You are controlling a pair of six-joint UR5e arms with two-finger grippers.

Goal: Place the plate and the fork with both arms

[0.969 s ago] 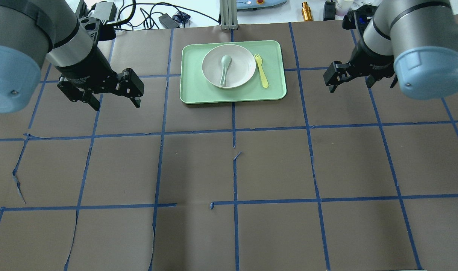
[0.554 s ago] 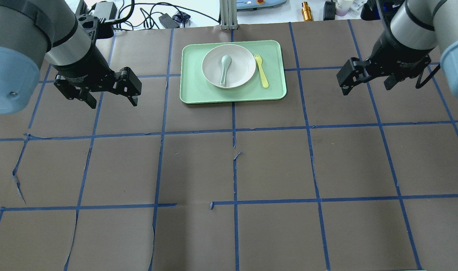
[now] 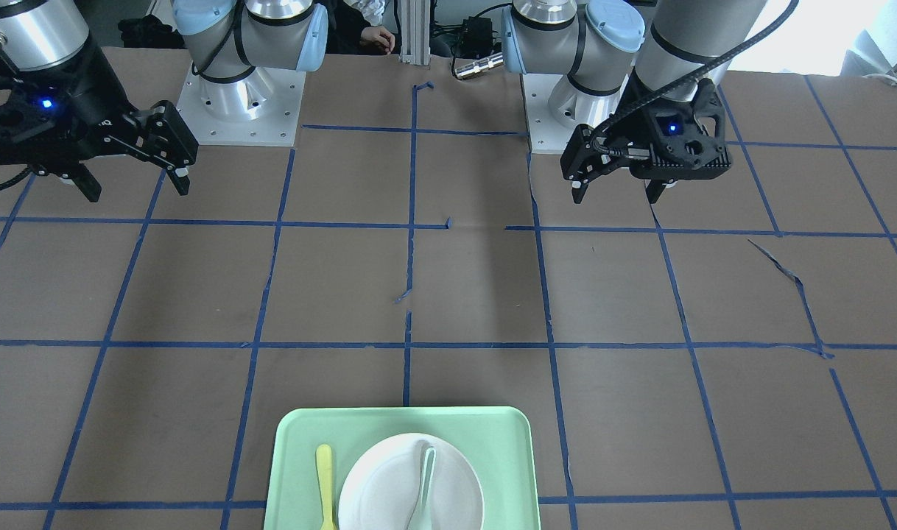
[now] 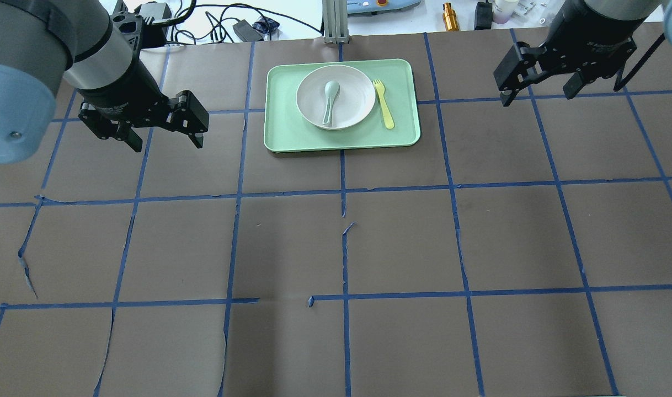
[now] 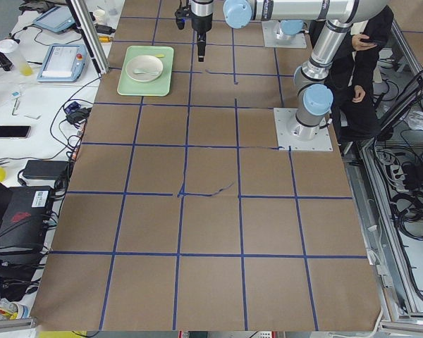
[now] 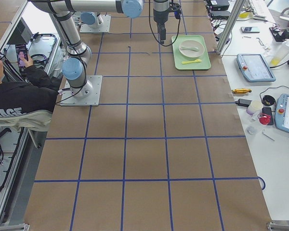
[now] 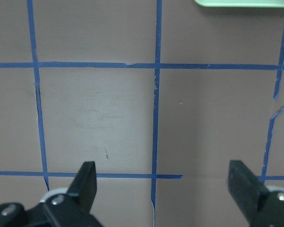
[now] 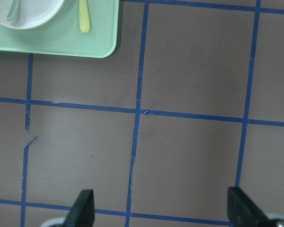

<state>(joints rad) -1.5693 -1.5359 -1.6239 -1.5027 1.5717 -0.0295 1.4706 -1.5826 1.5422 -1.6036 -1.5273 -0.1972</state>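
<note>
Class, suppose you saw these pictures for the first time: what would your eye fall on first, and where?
The light-green rectangular tray at the far edge of the brown table stands out, holding a round off-white plate with a grey-green spoon in it and a pale-yellow plastic fork beside it. The black left gripper and right gripper hang open to either side, empty.

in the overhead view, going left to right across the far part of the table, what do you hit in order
left claw → plate → fork → right claw. Left out: the spoon, which lies on the plate, and the tray, which spans under plate and fork.
</note>
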